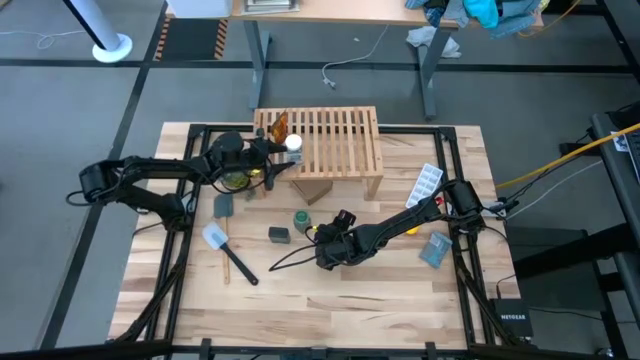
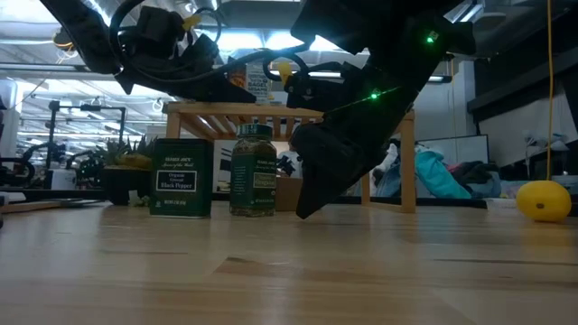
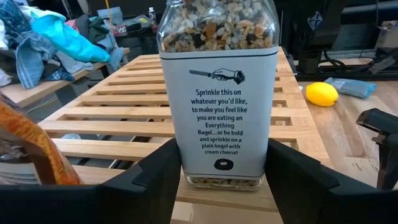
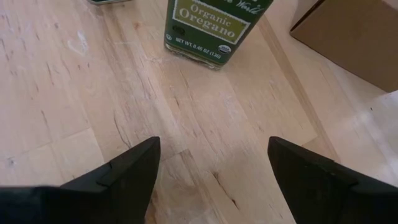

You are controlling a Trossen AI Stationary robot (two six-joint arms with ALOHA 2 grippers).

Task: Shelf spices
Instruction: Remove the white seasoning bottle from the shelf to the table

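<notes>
Overhead and close wrist views share the shelf.

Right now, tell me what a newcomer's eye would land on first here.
The left gripper holds a white-capped jar of bagel seasoning on the shelf at its left edge. The right gripper hangs open over the table, facing the green-lidded oregano jar, not touching it.

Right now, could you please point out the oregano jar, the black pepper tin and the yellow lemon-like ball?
Green-lidded glass oregano jar [image 2: 253, 173]: low view, its label.
Dark squarish black pepper tin [image 2: 181, 178]: low view, front face.
Yellow lemon-like ball [image 2: 545, 200]: low view, its middle.
</notes>
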